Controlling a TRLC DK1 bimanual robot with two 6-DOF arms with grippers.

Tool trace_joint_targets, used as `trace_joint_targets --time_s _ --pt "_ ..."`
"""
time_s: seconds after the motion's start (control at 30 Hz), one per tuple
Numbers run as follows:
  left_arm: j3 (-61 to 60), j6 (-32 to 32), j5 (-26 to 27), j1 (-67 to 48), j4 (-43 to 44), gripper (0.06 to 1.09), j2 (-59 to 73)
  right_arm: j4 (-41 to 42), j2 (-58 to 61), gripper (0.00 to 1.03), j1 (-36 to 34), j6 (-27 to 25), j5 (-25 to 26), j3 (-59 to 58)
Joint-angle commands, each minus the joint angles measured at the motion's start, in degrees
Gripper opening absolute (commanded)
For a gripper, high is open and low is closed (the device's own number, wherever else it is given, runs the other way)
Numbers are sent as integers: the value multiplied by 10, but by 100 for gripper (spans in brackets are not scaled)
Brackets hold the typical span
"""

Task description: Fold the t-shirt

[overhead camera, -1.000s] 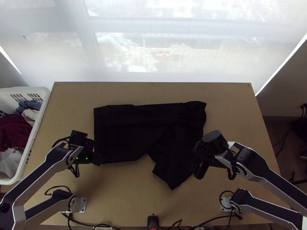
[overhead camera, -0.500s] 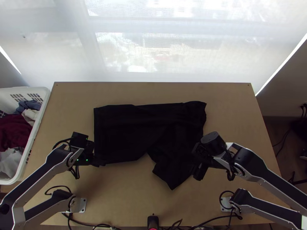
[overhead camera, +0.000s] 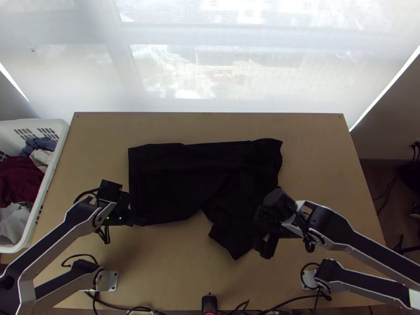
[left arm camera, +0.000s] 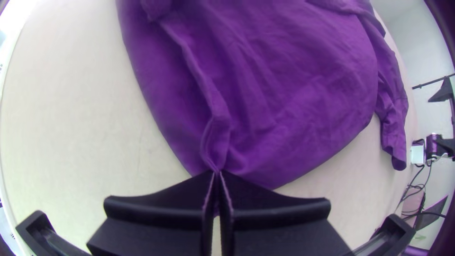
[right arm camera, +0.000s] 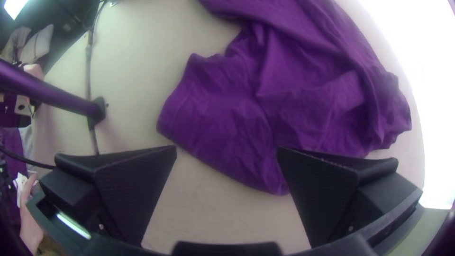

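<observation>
The dark t-shirt (overhead camera: 184,178) lies across the middle of the table, folded over lengthwise with a sleeve part sticking out toward the near edge. At its near left corner is my left gripper (overhead camera: 137,221). In the left wrist view the left gripper (left arm camera: 217,175) is shut on a pinched edge of the t-shirt (left arm camera: 294,95). My right gripper (overhead camera: 261,247) is over the near right part of the cloth. In the right wrist view the right gripper (right arm camera: 227,151) stands open, with the sleeve part of the t-shirt (right arm camera: 222,118) beyond and partly between its fingers.
A white basket (overhead camera: 55,157) with several garments stands off the table's left side. Bare table (overhead camera: 173,262) lies between the cloth and the near edge, where cables (overhead camera: 126,308) and a small black stand (overhead camera: 209,303) are. A person's hand (right arm camera: 31,223) shows in the right wrist view.
My right gripper has moved left and slightly nearer the table's front edge. The left gripper has closed; the t-shirt lies nearly as before.
</observation>
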Motion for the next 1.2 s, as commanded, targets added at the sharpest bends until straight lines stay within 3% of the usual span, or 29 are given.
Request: trace_joint_targets --time_s 0.0,0.37,0.7,0.77,0.9,1.03,1.17 --pt "16 1 0 1 3 9 -1 -7 48 98 83 -1 -18 -6" --pt "24 -4 0 7 5 9 -4 53 174 96 158 18 -38 9" --pt "23 -1 0 11 5 9 -6 130 221 92 155 35 -36 0" --pt "25 0 0 11 5 9 -2 143 230 82 152 40 -36 -2" --pt "28 4 0 12 5 9 0 163 238 38 134 40 -35 -8" --pt "28 4 0 14 0 9 -6 164 228 4 100 38 -33 -10" --pt "28 4 0 15 -5 9 -15 155 199 3 58 37 -33 -16"
